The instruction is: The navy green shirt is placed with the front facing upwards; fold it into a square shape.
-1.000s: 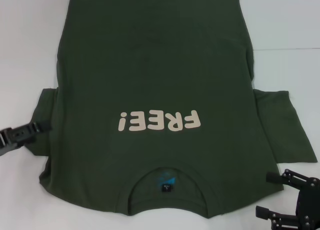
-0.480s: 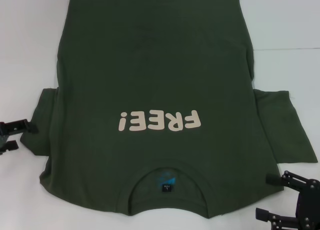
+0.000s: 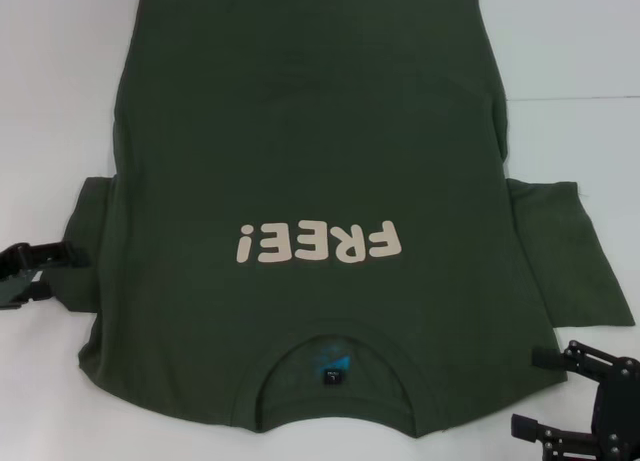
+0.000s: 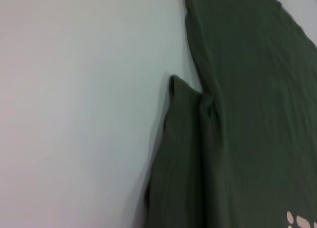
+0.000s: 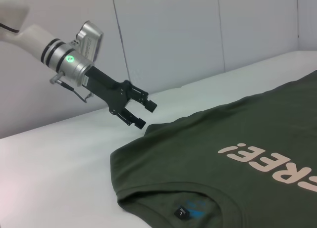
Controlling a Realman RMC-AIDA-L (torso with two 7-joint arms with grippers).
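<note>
Lying flat mid-frame, navy green shirt point(image 3: 310, 181), left gripper point(image 3: 50, 266) spread at its left sleeve, right gripper point(image 3: 545, 391) spread lower right.

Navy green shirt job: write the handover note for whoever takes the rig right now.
Left gripper: open, empty, beside the outer edge of the shirt's left sleeve; the right wrist view shows it just above the table.
Right gripper: open, empty, at the near right corner by the shirt's shoulder.
Navy green shirt: flat on the white table, front up, FREE! print showing, collar toward the robot, both sleeves spread out.
Done: nothing folded.
Left: grasp the sleeves, fold them in, then fold the body to a square.
</note>
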